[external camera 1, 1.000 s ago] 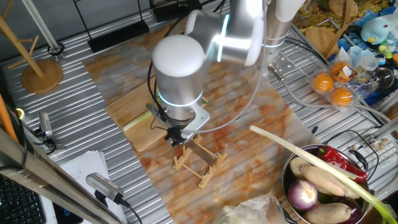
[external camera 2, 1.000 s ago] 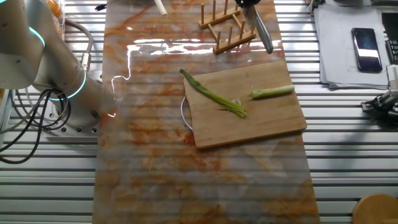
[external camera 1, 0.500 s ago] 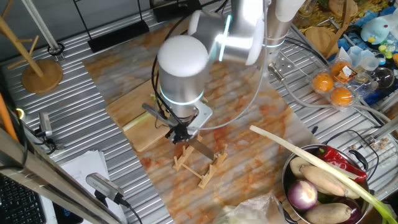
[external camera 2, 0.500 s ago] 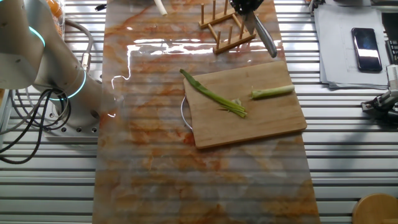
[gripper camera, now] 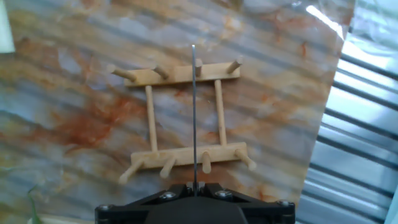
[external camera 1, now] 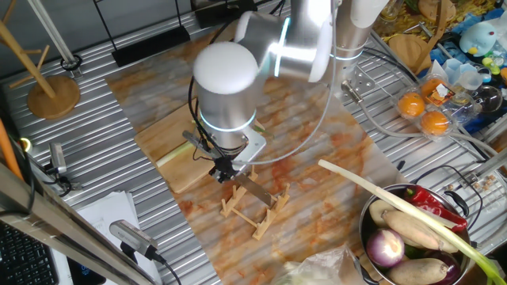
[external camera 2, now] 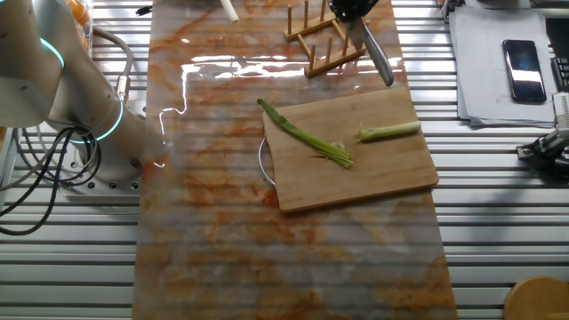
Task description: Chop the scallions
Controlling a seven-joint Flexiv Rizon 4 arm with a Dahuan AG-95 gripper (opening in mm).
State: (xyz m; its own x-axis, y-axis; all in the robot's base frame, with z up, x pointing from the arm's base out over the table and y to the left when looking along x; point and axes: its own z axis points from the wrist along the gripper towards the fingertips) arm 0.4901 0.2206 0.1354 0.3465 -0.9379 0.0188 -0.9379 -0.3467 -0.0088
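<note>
The scallions lie in two pieces on the wooden cutting board: a long green leaf piece and a short pale root piece. In the one fixed view the pale piece shows, at the board's left edge, and only the tip of the green piece. My gripper is shut on a knife and holds it just over the wooden peg rack, beside the board. In the hand view the gripper holds the blade edge-on above the rack. The other fixed view shows the knife beyond the board's far edge.
A long thick pale leek lies across a metal bowl of vegetables at the front right. Oranges in a plastic tray sit further back. A wooden stand is at the left. A phone lies on papers.
My gripper has shifted slightly with the knife, keeping the blade over the peg rack. The scallion pieces have not moved.
</note>
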